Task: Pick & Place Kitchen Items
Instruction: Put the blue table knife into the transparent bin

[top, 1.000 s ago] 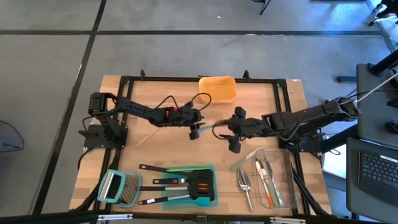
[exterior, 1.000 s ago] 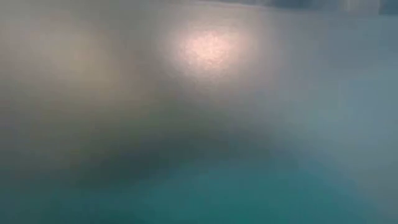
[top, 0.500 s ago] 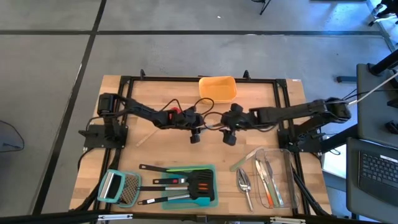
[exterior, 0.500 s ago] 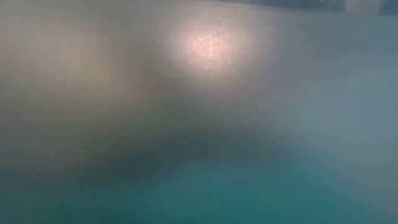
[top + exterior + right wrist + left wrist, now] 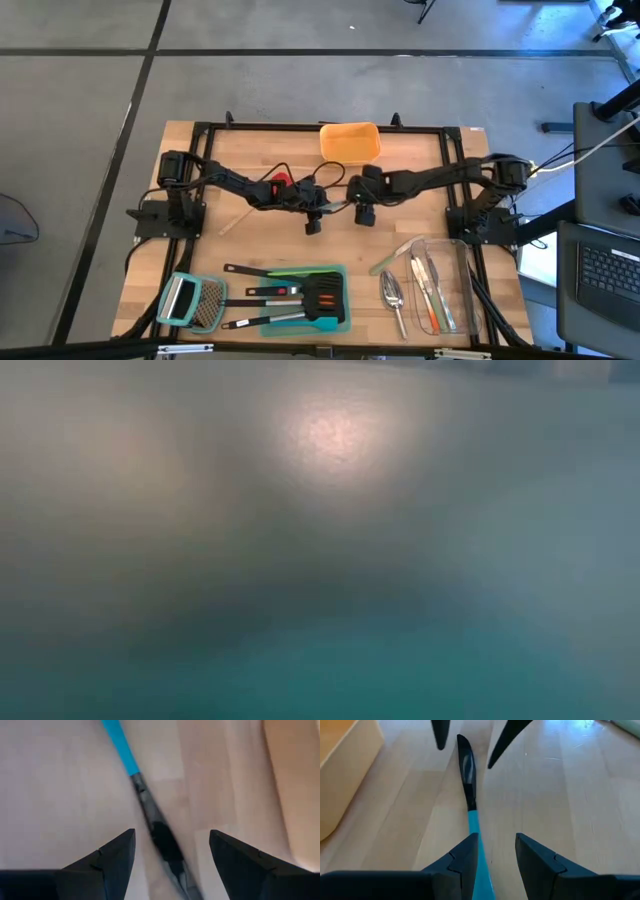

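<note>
Handover item: teal-handled knife (image 5: 470,795) with a dark blade, held aloft over mid-table between both arms. Left gripper (image 5: 314,212) is closed on its blue shaft, one finger (image 5: 462,860) pressed to it while the other stands slightly off. Right gripper (image 5: 361,203) is spread wide, fingers (image 5: 107,857) straddling the dark end without touching; it holds nothing. Risk, as judged: the straddle looks off-centre, so a closing finger could strike the blade sideways and twist it in the left hold; a release by the left before the right has bitten would drop the piece to the table. Surroundings: orange container (image 5: 350,142) just beyond the two grippers, light wooden table (image 5: 260,240) beneath. Nearer the front edge, well apart from the tools: teal tray (image 5: 335,318) with black turners (image 5: 322,292), grater (image 5: 185,300) beside it, clear bin (image 5: 462,262) with cutlery, silver scoop (image 5: 392,290), green spatula (image 5: 388,258). Nothing stands between the open fingers and the blade. Low view shows nothing usable.
</note>
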Robot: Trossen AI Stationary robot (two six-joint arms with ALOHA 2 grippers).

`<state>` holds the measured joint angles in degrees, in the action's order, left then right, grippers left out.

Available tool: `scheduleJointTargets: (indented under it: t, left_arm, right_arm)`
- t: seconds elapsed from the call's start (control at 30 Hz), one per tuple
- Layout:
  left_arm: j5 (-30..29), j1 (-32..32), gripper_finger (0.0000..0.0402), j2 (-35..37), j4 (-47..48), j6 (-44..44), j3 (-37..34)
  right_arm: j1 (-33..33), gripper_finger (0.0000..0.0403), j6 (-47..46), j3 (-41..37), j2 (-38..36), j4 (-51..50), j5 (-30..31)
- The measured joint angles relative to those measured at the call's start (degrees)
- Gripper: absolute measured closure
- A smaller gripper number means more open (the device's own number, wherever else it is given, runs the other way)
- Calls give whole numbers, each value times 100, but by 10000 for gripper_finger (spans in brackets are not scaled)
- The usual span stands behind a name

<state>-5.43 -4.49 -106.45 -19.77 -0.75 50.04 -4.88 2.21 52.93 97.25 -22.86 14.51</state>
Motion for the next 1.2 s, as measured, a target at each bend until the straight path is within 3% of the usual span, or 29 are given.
scheduleJointTargets:
  t: [0.2,0.33,0.6,1.03,1.2]
  left_arm:
    - [0,18,276,0,3,44,0]
    - [-1,18,276,0,11,46,0]
    - [-3,26,276,0,9,44,0]
    - [-4,28,276,2,6,44,0]
    - [-2,26,276,2,4,37,0]
  right_arm:
    - [-177,146,15,4,169,208,-43]
    - [-302,146,7,7,408,189,-696]
    - [-548,152,-21,39,648,224,-1338]
    - [-573,286,-307,31,661,302,-1455]
    - [-573,314,-403,31,661,297,-1512]
